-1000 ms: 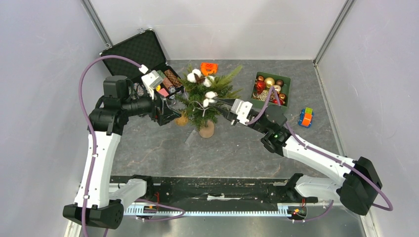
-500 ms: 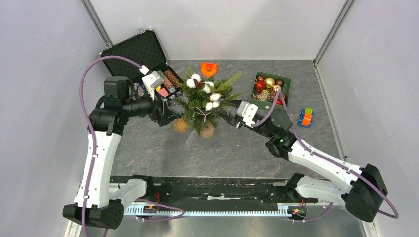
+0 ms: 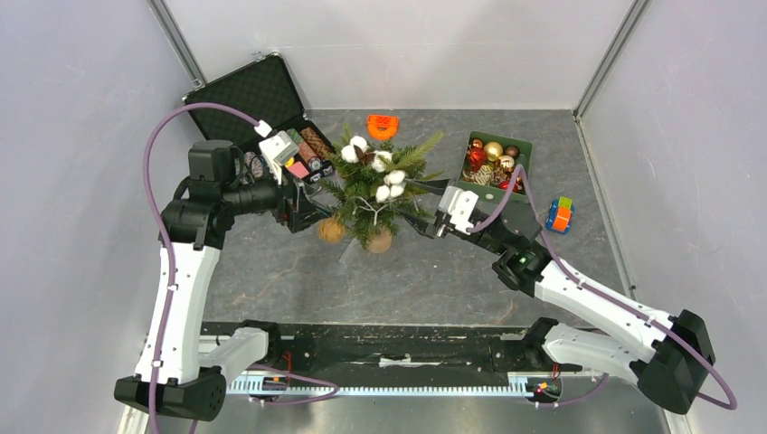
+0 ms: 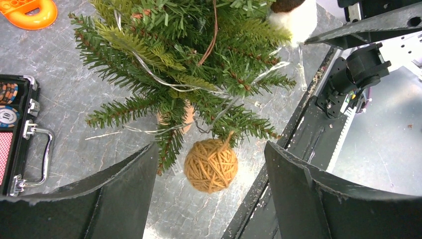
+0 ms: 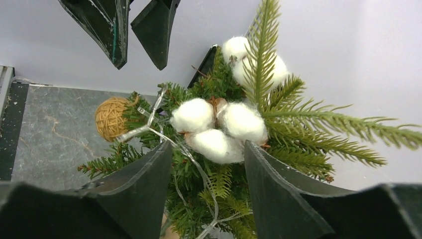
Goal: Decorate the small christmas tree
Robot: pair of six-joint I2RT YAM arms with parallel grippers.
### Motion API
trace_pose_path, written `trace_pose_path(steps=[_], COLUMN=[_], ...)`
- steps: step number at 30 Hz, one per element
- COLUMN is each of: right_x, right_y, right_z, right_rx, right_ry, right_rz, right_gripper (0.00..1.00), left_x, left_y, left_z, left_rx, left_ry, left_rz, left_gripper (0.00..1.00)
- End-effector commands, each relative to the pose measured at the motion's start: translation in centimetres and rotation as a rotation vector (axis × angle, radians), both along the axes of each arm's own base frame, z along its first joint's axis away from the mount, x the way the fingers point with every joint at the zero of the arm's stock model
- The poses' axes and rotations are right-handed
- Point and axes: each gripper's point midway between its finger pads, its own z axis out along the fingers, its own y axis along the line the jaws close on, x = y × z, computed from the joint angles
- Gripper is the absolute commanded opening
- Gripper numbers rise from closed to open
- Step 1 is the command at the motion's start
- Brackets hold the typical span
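The small christmas tree [image 3: 373,194] stands mid-table on its tan stump base [image 3: 379,240]. White cotton balls [image 3: 390,184] and a clear wire strand hang in it. A tan yarn ball [image 3: 331,229] hangs from a low left branch; it also shows in the left wrist view [image 4: 211,165]. My left gripper [image 3: 307,203] is open and empty just left of the tree, jaws either side of the yarn ball without touching it. My right gripper [image 3: 418,206] is open and empty at the tree's right side, just short of the cotton balls [image 5: 219,129].
An open black briefcase [image 3: 262,99] with small items stands at the back left. A green box of baubles [image 3: 497,163] sits at the back right. An orange object [image 3: 383,126] lies behind the tree. A coloured cube toy [image 3: 560,215] lies at the right.
The tree has straightened up and the yarn ball now hangs free at its left. My right gripper has drawn back a little to the right. My left gripper has barely moved.
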Motion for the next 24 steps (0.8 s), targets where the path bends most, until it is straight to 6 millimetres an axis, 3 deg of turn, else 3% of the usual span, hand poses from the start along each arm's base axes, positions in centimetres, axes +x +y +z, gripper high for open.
trace_pose_path(steps=[1,9,17,19,20,22,24], right_x=[-0.7,-0.8,-2.3,-2.4,-2.6,-2.6,-1.0], right_y=[-0.5,0.1,-0.7,-0.9,-1.1,-2.1,-5.1], right_z=[1.9,1.9,2.9,2.8,3.1,4.0,5.4], right_rx=[0.038,0.011,0.001,-0.016,-0.019,-0.004,0.071], right_ry=[-0.023,-0.014,-0.036,-0.03,-0.034,-0.032,0.013], right_rz=[0.003,0.033,0.061,0.058,0.058,0.017,-0.159], right_gripper=[0.6,0.66,0.86,0.97,0.98,0.98,0.98], left_x=[-0.5,-0.5,-0.3,-0.4,-0.2,1.0,3.2], left_y=[-0.2,0.0,0.7,0.8,0.9,2.2,4.8], left_z=[1.9,1.7,1.5,1.6,1.7,2.0,2.6], left_rx=[0.007,0.023,0.063,0.066,0.072,0.11,0.179], left_ry=[-0.091,-0.094,-0.108,-0.11,-0.112,-0.115,-0.158], left_rz=[-0.036,-0.033,-0.004,0.001,0.014,0.124,0.302], left_gripper=[0.84,0.84,0.84,0.84,0.84,0.84,0.85])
